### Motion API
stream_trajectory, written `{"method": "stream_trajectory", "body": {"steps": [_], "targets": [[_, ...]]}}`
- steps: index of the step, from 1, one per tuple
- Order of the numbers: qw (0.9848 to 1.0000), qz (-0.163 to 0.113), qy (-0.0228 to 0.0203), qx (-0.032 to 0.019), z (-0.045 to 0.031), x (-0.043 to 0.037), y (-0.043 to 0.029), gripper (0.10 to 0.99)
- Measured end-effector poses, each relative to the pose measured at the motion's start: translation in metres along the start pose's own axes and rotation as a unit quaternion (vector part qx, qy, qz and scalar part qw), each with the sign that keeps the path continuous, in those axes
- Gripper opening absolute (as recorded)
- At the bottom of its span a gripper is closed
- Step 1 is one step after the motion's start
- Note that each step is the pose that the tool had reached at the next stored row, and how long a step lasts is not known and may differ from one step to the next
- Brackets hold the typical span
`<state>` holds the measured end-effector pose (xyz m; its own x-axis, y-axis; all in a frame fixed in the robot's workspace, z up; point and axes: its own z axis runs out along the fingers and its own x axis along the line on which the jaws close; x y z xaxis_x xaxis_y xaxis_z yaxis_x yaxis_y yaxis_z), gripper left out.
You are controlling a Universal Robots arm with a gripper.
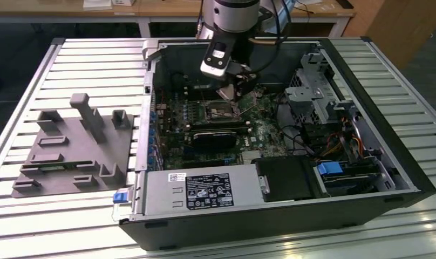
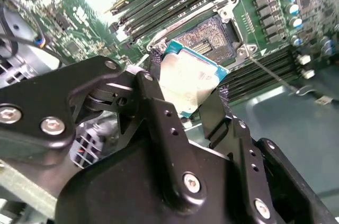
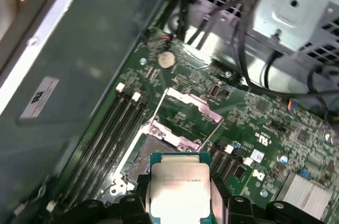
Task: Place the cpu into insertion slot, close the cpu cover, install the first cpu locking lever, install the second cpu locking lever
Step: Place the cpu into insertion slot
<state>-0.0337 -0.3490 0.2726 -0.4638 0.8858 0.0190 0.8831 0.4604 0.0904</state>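
- You had the gripper (image 2: 188, 78) clenched on the cpu (image 2: 188, 83), one finger on each of two opposite edges, so the chip's flat face stayed open to both wrist views
- The cpu was not in the insertion slot (image 2: 209, 41); it hung above the board, apart from the socket and, judging by the second wrist view, tilted rather than level with it
- The relation that mattered: as the exterior view frames it, the insertion slot (image 1: 216, 109) lay at about seven o'clock from the gripper (image 1: 236, 96), close by and lower down
- In the first wrist view the cpu (image 3: 180, 189) sat just short of the insertion slot (image 3: 145, 158), whose dark centre was bare and ready
- The cpu cover (image 3: 186, 108) stood swung up off the socket on its far side from the chip, with green board showing through its square cut-out
- A thin metal lever (image 2: 267, 70) ran out beside the socket, unlatched as far as you could judge
- The chip showed a dull silver-tan lid with faint print, rimmed by a green-blue edge, slightly longer than wide
- The motherboard (image 1: 175, 135) lay inside the open computer case (image 1: 390, 162), with a grey fixture (image 1: 67, 156) at nine o'clock of the case
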Motion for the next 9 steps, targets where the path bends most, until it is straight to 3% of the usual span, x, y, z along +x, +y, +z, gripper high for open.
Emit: {"method": "stream_trajectory", "body": {"steps": [3, 9], "targets": [[0.9996, 0.027, -0.0024, -0.0005, 0.001, 0.0, -0.0001, 0.533], [0.9958, 0.091, -0.0082, -0.0017, 0.0034, -0.0001, -0.0003, 0.533]]}}
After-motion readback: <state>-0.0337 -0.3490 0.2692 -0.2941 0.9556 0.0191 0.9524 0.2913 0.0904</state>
